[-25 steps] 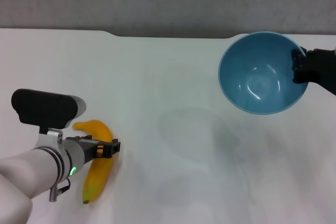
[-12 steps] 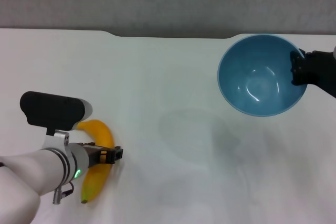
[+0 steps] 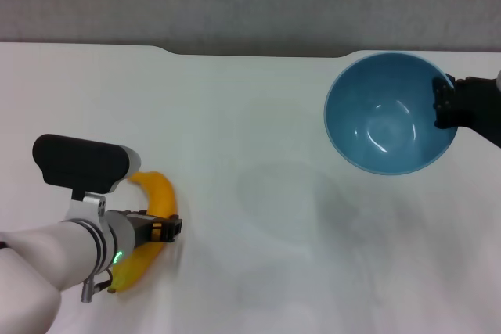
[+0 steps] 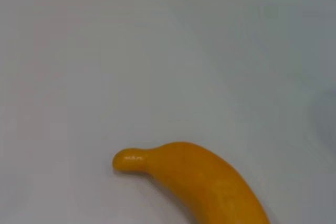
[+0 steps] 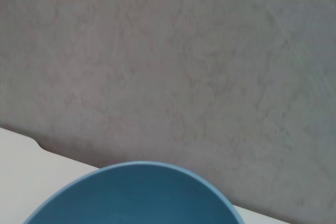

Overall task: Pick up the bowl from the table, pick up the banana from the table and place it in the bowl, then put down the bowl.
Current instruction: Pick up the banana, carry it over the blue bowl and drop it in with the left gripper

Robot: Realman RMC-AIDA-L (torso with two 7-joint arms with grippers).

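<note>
The white tabletop (image 3: 235, 107) spreads wide and bare between the two arms. Over its far right the light-blue bowl (image 3: 387, 111) hangs in the air, tipped so its hollow faces the robot, with a faint round shadow on the surface below and nearer the middle. The right hand (image 3: 445, 103) is clamped on the bowl's right rim, its arm reaching in from the right edge, so the first step looks done.

The step in hand, I judge, is taking the banana (image 3: 149, 228). It lies at the near left, curved, its stubby stem showing plainly in the left wrist view. The left arm comes in low from the near left corner, forearm sloping down, and the left hand (image 3: 168, 227) sits across the banana's middle, fingers dark against the yellow. Whether they have pinched it or stand loose I cannot tell from here.

Next comes a firm grip at mid-length, a lift, then a carry across to the waiting bowl.
</note>
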